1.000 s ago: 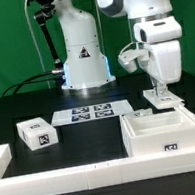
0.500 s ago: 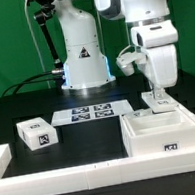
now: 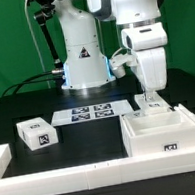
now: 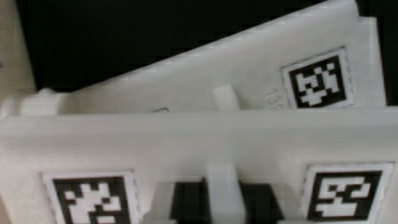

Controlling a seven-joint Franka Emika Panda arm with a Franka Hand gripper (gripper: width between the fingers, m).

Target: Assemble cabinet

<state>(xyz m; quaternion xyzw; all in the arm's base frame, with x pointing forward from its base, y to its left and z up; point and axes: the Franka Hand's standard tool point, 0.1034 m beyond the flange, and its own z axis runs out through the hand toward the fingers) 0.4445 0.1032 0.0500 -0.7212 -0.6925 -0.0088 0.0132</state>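
The cabinet's large white open box [image 3: 163,132] lies at the exterior view's right. My gripper [image 3: 151,96] stands just behind its back edge, shut on the rib of a thin, flat-lying white panel [image 3: 153,104] with tags. In the wrist view the gripper [image 4: 222,196] has its dark fingers [image 4: 185,200] on both sides of the panel's narrow white rib, between two square tags [image 4: 86,197]. Beyond it lies another tagged white panel surface [image 4: 267,75]. A small white tagged block [image 3: 36,134] lies alone at the exterior view's left.
The marker board [image 3: 92,112] lies flat in front of the robot's white base [image 3: 82,57]. A long white rail [image 3: 87,174] runs along the table's front edge, with a raised end [image 3: 1,157] at the exterior view's left.
The arm and gripper have shifted toward the exterior view's left, carrying the held panel along the box's back edge. The other parts have not moved.
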